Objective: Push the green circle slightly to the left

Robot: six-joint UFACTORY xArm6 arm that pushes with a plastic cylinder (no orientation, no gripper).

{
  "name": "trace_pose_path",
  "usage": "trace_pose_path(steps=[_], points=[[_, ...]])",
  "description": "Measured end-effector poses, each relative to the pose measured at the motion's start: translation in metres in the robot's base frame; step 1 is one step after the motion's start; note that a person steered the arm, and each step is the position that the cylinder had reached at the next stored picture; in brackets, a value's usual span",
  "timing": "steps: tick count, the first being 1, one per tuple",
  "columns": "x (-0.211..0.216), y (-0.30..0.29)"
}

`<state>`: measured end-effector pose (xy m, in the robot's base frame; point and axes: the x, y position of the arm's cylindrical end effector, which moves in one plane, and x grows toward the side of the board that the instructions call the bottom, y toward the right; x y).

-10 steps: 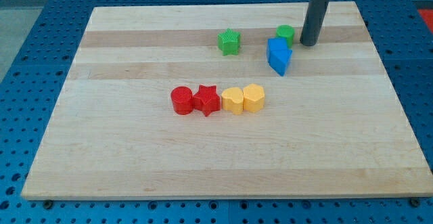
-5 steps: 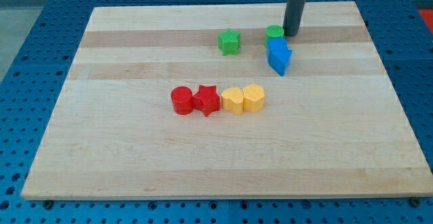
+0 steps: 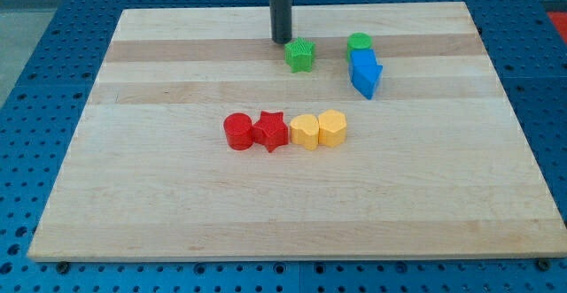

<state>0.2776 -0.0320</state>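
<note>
The green circle sits near the view's top, right of centre, touching the top of a blue block. My tip is well to the circle's left, just above and left of a green star. The rod rises straight up out of the view's top. The tip is not touching the green circle.
A row of blocks lies mid-board: a red circle, a red star, a yellow heart and a yellow hexagon-like block. The wooden board rests on a blue perforated table.
My tip swept from right of the green circle across to the left, ending by the green star. The green circle shifted a little to the left against the blue block.
</note>
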Motion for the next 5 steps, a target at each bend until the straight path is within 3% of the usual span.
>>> trace_pose_path(steps=[3, 5], points=[[0.087, -0.027], [0.074, 0.012]])
